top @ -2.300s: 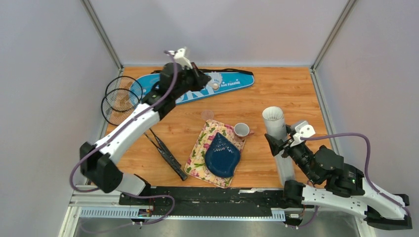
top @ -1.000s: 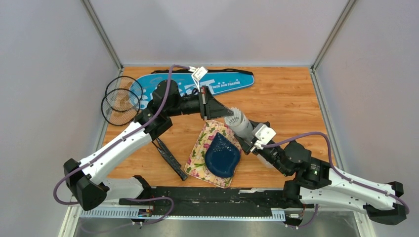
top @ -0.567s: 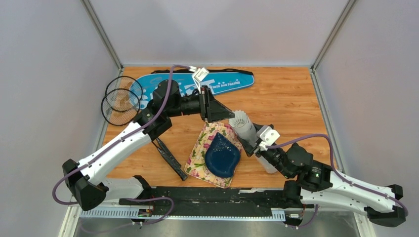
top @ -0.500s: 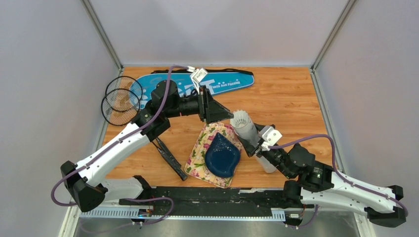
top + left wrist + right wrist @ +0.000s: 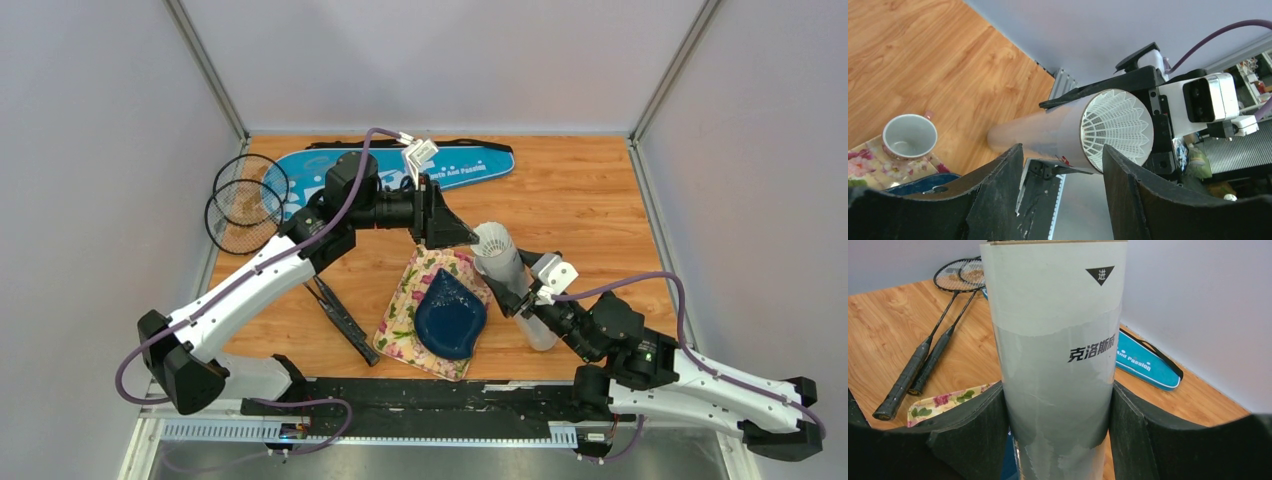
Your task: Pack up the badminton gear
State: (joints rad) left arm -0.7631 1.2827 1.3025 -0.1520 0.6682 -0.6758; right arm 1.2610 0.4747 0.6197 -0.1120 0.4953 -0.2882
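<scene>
My right gripper (image 5: 1058,415) is shut on the long white tube (image 5: 1055,340), holding it tilted with its mouth (image 5: 492,240) up and to the left. A white feather shuttlecock (image 5: 1118,127) sits in that mouth. My left gripper (image 5: 452,236) hangs open just left of the mouth, with nothing between its fingers (image 5: 998,170). Two black rackets (image 5: 242,205) lie at the far left, their handles (image 5: 338,312) pointing toward the near edge. The blue racket bag (image 5: 455,165) lies along the back of the table.
A dark blue plate (image 5: 450,318) on a floral cloth (image 5: 402,310) lies in the middle, to the left of the tube. In the left wrist view a small white cup (image 5: 909,136) stands on the cloth's corner. Grey walls close in three sides.
The left gripper has gone from shut to open, leaving the shuttlecock in the tube's mouth. The right arm has drawn the tube a little to the left.
</scene>
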